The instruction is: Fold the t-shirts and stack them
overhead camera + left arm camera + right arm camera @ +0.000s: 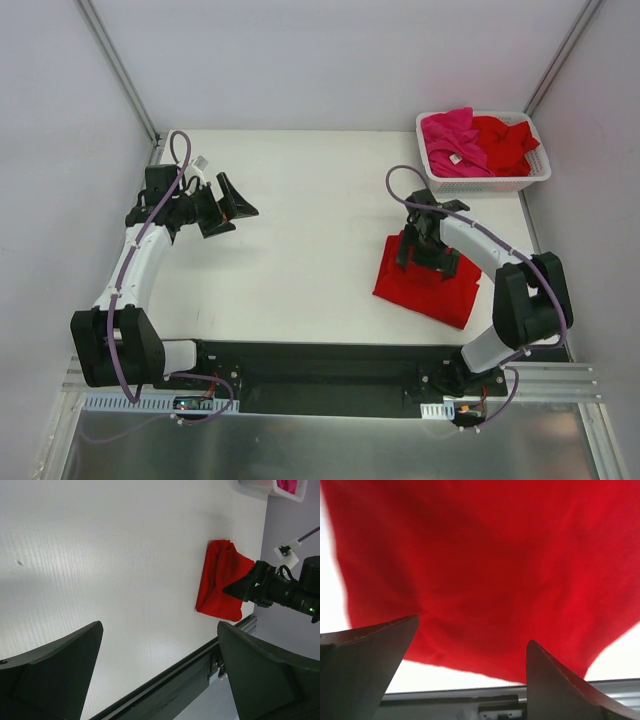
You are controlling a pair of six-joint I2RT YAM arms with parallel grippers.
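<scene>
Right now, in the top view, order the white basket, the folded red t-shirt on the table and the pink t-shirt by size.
1. white basket and folded red t-shirt: look alike, the shirt partly hidden, so unranked.
2. pink t-shirt: clearly smallest.

Folded red t-shirt flat at near right; magenta-pink t-shirt and crumpled red t-shirt together in basket.

Arms: white links, black joints, purple cables; left hand, right hand black, wedge-fingered.
</scene>
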